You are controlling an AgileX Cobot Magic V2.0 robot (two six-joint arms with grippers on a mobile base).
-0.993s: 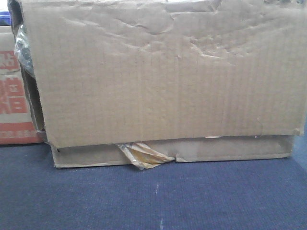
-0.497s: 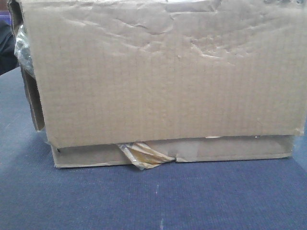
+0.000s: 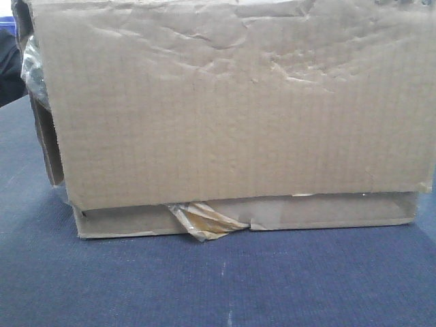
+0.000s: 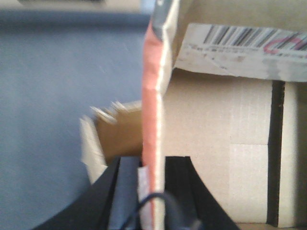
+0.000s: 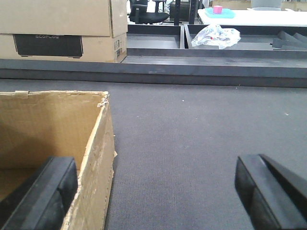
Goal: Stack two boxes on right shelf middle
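Observation:
In the front view a wide tall brown box (image 3: 231, 102), creased, fills most of the frame. It rests on a thin flat box (image 3: 327, 212), with torn yellowish tape (image 3: 204, 221) at their seam. My left gripper (image 4: 153, 191) is shut on the upright red-edged wall (image 4: 152, 96) of a cardboard box with a barcode label (image 4: 240, 43). My right gripper (image 5: 153, 196) is open wide. Its left finger (image 5: 38, 196) is inside an open brown box, just left of that box's torn wall (image 5: 96, 163). Its right finger (image 5: 273, 196) hangs over bare carpet.
Blue carpet (image 3: 218, 279) lies under the boxes. A dark shape (image 3: 7, 68) shows at the front view's left edge. Beyond a dark ledge (image 5: 153, 67) stand stacked cartons (image 5: 62, 28), a crumpled plastic bag (image 5: 216, 34) and a white table (image 5: 268, 17).
The red-printed box at the left edge of the front view has gone; a dark shape and carpet show there now. The two brown boxes have not moved.

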